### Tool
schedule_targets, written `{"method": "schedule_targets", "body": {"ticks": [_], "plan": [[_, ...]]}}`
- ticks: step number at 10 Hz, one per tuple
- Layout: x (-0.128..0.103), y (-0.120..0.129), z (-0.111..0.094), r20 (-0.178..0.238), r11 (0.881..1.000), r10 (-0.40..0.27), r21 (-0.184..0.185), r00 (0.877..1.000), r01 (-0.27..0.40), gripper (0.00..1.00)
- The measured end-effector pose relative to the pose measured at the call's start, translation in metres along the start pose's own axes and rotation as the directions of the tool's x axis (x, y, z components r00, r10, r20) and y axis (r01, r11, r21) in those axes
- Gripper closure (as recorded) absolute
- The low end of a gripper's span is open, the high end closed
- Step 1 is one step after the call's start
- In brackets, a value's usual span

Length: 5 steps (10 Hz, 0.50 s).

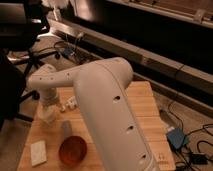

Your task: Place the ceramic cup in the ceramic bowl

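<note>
The off-white ceramic cup (48,118) stands on the left part of the wooden table (145,107). My gripper (48,106) hangs straight down onto the cup's top, at the end of the white arm that crosses the view. The arm hides where it meets the cup. Closer to the front edge, to the right of the cup and apart from it, sits the reddish-brown ceramic bowl (73,151), with nothing in it.
A flat white block (38,152) lies at the front left. A small grey upright cylinder (66,128) stands between cup and bowl. A small white object (70,104) lies behind them. Cables and a blue box (176,138) are on the floor to the right.
</note>
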Motion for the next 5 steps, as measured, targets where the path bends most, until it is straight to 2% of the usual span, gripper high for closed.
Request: {"method": "schedule_targets", "body": {"ticks": [2,5], "plan": [[-0.002,-0.001,0.008,-0.019,1.0,0.01,0.001,1.0,-0.01,0.64],[0.002,-0.004,-0.006,-0.051,1.0,0.014,-0.014,0.999,-0.014,0.95]]}}
